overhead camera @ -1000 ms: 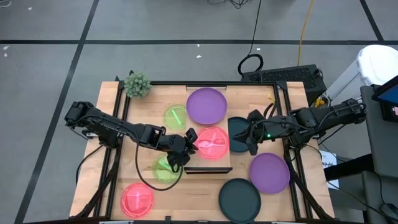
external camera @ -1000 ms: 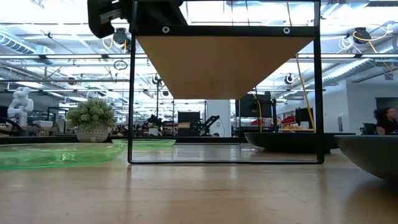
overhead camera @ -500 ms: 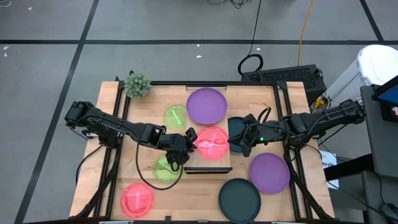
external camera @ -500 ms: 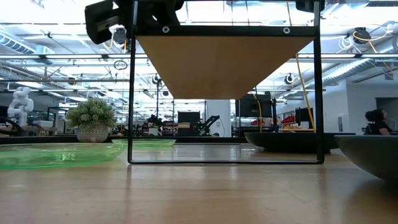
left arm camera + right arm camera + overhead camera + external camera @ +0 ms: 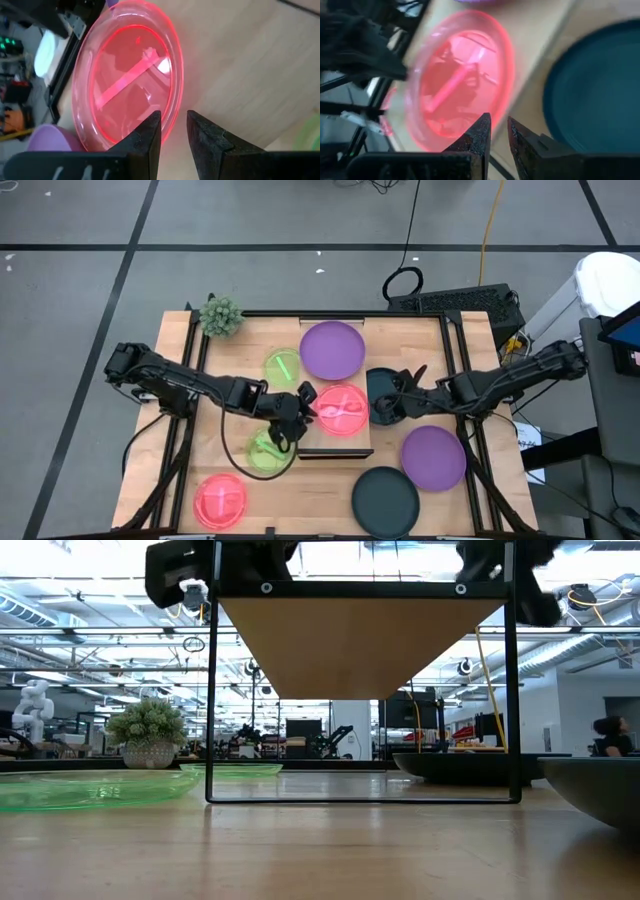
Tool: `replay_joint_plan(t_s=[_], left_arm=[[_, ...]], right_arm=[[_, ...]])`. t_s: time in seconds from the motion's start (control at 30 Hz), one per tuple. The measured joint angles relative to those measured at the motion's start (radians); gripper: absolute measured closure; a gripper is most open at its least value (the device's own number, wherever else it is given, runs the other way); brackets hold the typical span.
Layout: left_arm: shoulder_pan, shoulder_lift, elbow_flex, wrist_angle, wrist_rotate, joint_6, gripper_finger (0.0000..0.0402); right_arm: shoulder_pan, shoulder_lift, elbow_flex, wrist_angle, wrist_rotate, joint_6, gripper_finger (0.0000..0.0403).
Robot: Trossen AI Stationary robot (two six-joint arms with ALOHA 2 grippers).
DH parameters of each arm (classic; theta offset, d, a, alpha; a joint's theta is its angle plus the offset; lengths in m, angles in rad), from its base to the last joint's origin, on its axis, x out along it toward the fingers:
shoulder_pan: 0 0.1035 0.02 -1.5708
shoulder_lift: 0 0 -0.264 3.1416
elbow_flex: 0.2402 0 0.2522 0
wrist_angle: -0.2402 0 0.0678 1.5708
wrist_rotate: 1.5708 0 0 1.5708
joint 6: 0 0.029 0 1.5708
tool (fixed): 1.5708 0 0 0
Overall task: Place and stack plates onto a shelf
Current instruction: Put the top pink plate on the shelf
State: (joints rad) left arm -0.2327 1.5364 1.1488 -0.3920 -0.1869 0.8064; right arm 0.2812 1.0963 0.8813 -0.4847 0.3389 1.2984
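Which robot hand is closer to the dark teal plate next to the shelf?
The right. The right gripper hangs over the dark teal plate beside the shelf. The left gripper sits across the shelf, at the left edge of the pink plate.

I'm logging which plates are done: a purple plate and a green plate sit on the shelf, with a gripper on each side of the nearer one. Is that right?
Not quite. The nearer plate on the shelf is the pink plate, not a green one, as the high view shows. The purple plate is there, and the left gripper and right gripper flank the pink plate.
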Motion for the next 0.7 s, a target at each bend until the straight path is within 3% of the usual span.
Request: replay_joint_plan(t_s=[0.2, 0.37, 0.7], left_arm=[[-0.048, -0.032, 0.0, -0.01, -0.106, -0.186, 0.0302], [-0.086, -0.089, 0.0, -0.04, -0.202, -0.323, 0.0302], [-0.104, -0.151, 0.001, -0.088, -0.242, -0.504, 0.0302]], right_arm=[[-0.001, 0.0, -0.048, 0.021, 0.001, 0.025, 0.0354], [-0.006, 0.0, -0.106, 0.144, 0.001, 0.025, 0.0354], [-0.007, 0.0, -0.13, 0.2, 0.0, 0.024, 0.0357]])
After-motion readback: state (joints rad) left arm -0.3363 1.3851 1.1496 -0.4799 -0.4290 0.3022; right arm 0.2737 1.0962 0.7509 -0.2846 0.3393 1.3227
